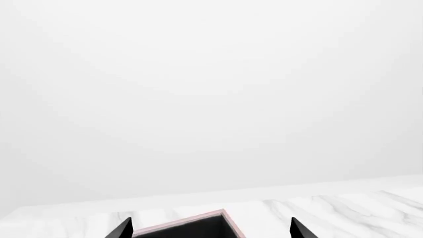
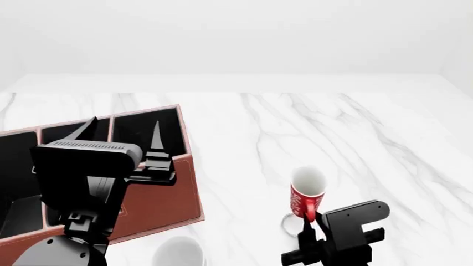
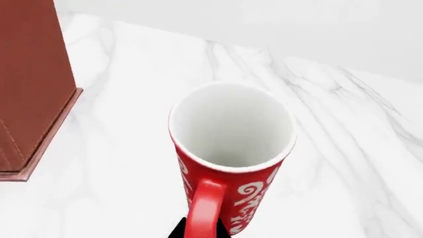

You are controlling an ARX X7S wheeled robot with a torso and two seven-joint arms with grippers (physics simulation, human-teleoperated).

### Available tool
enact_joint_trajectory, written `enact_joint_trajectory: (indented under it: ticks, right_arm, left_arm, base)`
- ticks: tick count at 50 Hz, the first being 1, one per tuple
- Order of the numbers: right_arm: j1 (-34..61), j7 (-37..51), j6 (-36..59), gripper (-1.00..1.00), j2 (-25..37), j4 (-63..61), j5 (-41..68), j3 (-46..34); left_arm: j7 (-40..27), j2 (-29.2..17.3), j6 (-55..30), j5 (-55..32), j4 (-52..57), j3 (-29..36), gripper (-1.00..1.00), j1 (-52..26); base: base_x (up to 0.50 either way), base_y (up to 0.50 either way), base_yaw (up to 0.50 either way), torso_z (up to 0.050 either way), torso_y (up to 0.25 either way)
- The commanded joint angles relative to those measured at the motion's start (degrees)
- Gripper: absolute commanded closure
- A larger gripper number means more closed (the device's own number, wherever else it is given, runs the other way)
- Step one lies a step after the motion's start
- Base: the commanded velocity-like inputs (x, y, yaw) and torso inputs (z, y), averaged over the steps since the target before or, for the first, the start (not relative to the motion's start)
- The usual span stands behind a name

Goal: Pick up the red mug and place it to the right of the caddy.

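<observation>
The red mug (image 2: 306, 198) with white patterning is held just above the table to the right of the caddy (image 2: 189, 185), apart from it, with a faint shadow ring by its base. My right gripper (image 2: 304, 230) is shut on the mug's red handle. In the right wrist view the mug (image 3: 231, 144) fills the middle, its handle sits between my black fingers (image 3: 201, 233), and the caddy's side (image 3: 29, 84) is beside it. My left gripper (image 2: 126, 133) is open and empty above the caddy's black compartments. In the left wrist view my left gripper (image 1: 211, 230) frames a caddy corner (image 1: 198, 225).
A plain white mug (image 2: 177, 254) stands at the table's near edge, in front of the caddy. The white marble table (image 2: 355, 133) stretches far and right of the red mug. A pale wall lies behind it.
</observation>
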Motion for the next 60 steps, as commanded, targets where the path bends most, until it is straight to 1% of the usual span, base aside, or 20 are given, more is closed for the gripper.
enact_joint_trajectory:
  ticks: [1, 6, 8, 11, 14, 17, 19, 22, 33, 37, 50, 60]
  right_arm:
    - [8.40, -3.39, 2.19, 1.00, 0.25, -0.42, -0.54, -3.63]
    - [13.71, -7.62, 2.03, 1.00, -0.69, 2.43, 0.03, -7.43]
    - [15.58, -8.15, 2.64, 1.00, -1.41, 3.60, 0.20, -8.10]
    - [17.73, -11.52, 1.62, 1.00, -2.08, 5.69, 1.58, -9.23]
    - [21.69, -14.14, 1.64, 1.00, -3.74, 10.08, 1.27, -12.09]
    - [23.69, -16.72, 2.18, 1.00, -4.32, 12.02, 2.26, -13.50]
    - [24.73, -19.05, 1.39, 1.00, -4.62, 13.52, 2.75, -14.59]
    - [26.90, -21.57, -0.23, 1.00, -6.29, 18.89, 2.34, -16.28]
    - [27.10, -23.31, -3.49, 1.00, -7.10, 23.44, 0.44, -19.14]
    - [28.01, -23.62, -5.08, 1.00, -8.43, 26.55, -0.95, -20.66]
    - [30.27, -23.43, -5.08, 1.00, -10.28, 32.99, -2.53, -22.49]
    - [30.10, -23.63, -5.49, 1.00, -10.70, 34.80, -2.98, -23.79]
  left_arm:
    - [-0.28, -0.19, -0.01, -0.39, 0.04, 0.01, -1.00, -0.03]
    - [-0.32, -0.30, 0.14, -0.53, -0.20, -0.07, -1.00, -0.10]
    - [-0.31, -0.34, 0.22, -0.64, -0.30, -0.17, -1.00, -0.12]
    - [-0.37, -0.39, 0.26, -0.77, -0.27, -0.27, -1.00, -0.09]
    - [-0.50, -0.45, 0.27, -0.82, -0.16, -0.27, -1.00, -0.03]
    - [-0.55, -0.51, 0.31, -0.92, -0.22, -0.30, -1.00, -0.05]
    - [-0.59, -0.57, 0.31, -0.97, -0.21, -0.30, -1.00, -0.06]
    - [-0.72, -0.66, 0.21, -1.11, 0.07, -0.39, -1.00, 0.03]
    - [-1.04, -0.82, 0.41, -1.19, -0.10, -0.05, -1.00, 0.01]
    - [-1.11, -0.90, 0.55, -1.26, -0.15, 0.00, -1.00, 0.04]
    - [-1.40, -1.10, 0.71, -1.61, -0.21, 0.07, -1.00, -0.01]
    - [-1.59, -1.29, 0.73, -2.01, -0.18, -0.09, -1.00, -0.06]
  base:
    - [0.00, 0.00, 0.00, 0.000, 0.000]
    - [0.00, 0.00, 0.00, 0.000, 0.000]
    - [0.00, 0.00, 0.00, 0.000, 0.000]
    - [0.00, 0.00, 0.00, 0.000, 0.000]
    - [0.00, 0.00, 0.00, 0.000, 0.000]
    - [0.00, 0.00, 0.00, 0.000, 0.000]
    - [0.00, 0.00, 0.00, 0.000, 0.000]
    - [0.00, 0.00, 0.00, 0.000, 0.003]
    - [0.00, 0.00, 0.00, 0.000, 0.000]
    - [0.00, 0.00, 0.00, 0.000, 0.000]
    - [0.00, 0.00, 0.00, 0.000, 0.001]
    - [0.00, 0.00, 0.00, 0.000, 0.001]
